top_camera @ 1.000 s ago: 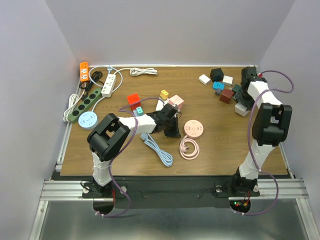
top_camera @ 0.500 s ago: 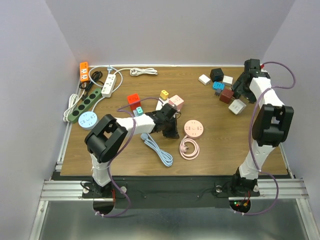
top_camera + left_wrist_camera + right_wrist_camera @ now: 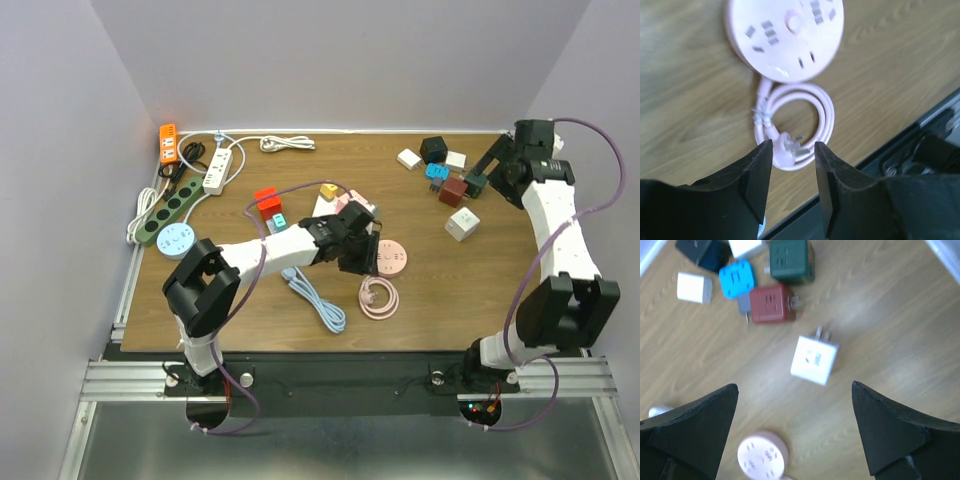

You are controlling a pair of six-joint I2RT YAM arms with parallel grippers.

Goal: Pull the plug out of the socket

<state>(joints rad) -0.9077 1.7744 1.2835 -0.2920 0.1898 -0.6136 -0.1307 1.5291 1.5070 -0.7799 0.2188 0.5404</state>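
The pink round socket [image 3: 388, 257] lies flat mid-table, all its slots bare [image 3: 785, 35]. Its own pink cord [image 3: 378, 297] is coiled in front of it, with the cord's plug [image 3: 790, 147] loose on the wood. A white cube plug [image 3: 461, 223] lies on the table on its own, prongs showing [image 3: 815, 359]. My left gripper [image 3: 362, 252] hovers beside the pink socket, its fingers [image 3: 757, 175] apart with nothing between them. My right gripper [image 3: 490, 165] is raised at the back right, wide open and holding nothing, above the white cube.
A cluster of cube adapters sits at the back right: red [image 3: 771, 304], blue [image 3: 737, 280], green [image 3: 790, 260], white [image 3: 694, 287]. Power strips [image 3: 190, 190] and cables lie along the left edge. A blue cable [image 3: 315, 300] lies at the front of the table. More cubes [image 3: 268, 200] sit behind the left gripper.
My right gripper opened, let go of the white cube plug and lifted away to the back right. My left gripper opened from shut and shifted right toward the pink socket.
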